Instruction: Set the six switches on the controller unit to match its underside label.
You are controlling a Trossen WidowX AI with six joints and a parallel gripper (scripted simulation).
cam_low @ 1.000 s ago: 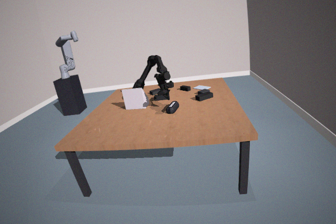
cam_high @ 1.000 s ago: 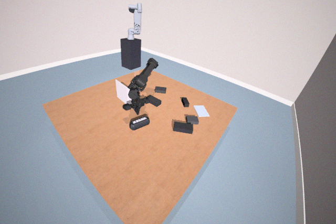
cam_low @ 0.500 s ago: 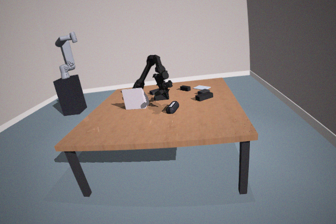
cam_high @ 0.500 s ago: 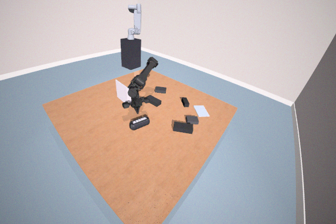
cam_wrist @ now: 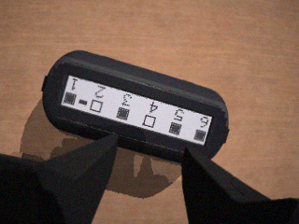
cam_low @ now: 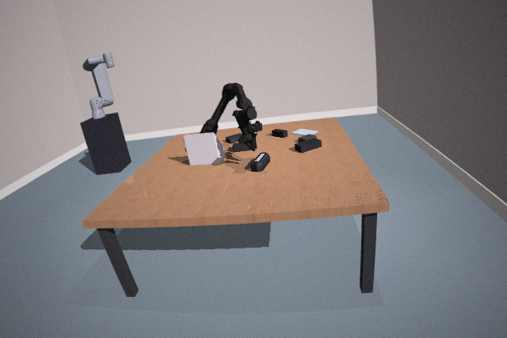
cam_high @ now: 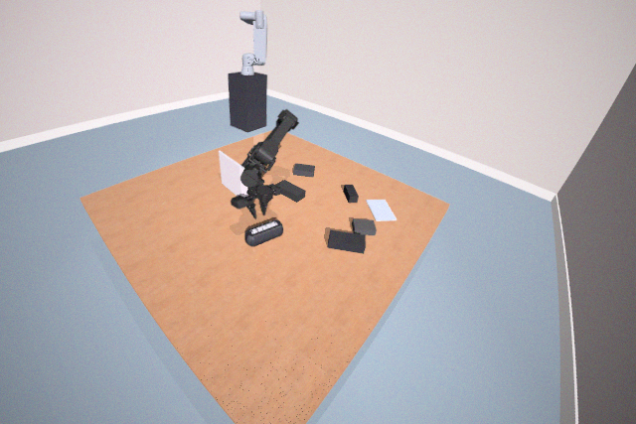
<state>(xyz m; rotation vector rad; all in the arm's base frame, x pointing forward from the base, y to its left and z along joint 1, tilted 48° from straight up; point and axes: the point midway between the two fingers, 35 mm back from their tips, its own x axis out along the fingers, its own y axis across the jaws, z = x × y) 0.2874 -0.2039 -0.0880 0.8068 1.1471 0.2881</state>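
The dark grey controller unit [cam_high: 266, 236] [cam_low: 262, 164] [cam_wrist: 140, 73] lies upturned on the bench [cam_high: 246, 296] [cam_low: 229, 191], its label facing up and its switches hidden. The white label [cam_high: 264, 226] [cam_wrist: 136, 117] shows in the wrist view with its digits upside down: squares 1, 3, 5 and 6 are filled, 2 and 4 are empty. A small dark bar is between squares 1 and 2. My gripper [cam_high: 260, 215] [cam_low: 254, 149] [cam_wrist: 150, 148] is partly open and empty. Its fingertips point down above the unit's near long edge in the wrist view, apart from the unit in the top view.
An upright white panel [cam_high: 230, 173] [cam_low: 200, 149] stands beside the arm. A dark block [cam_high: 291, 190] lies behind the gripper, another block [cam_high: 303, 170] farther back. A small black block [cam_high: 350, 194], a flat pale sheet [cam_high: 382, 210] and two dark modules [cam_high: 346, 241] [cam_high: 364, 226] lie to the right.
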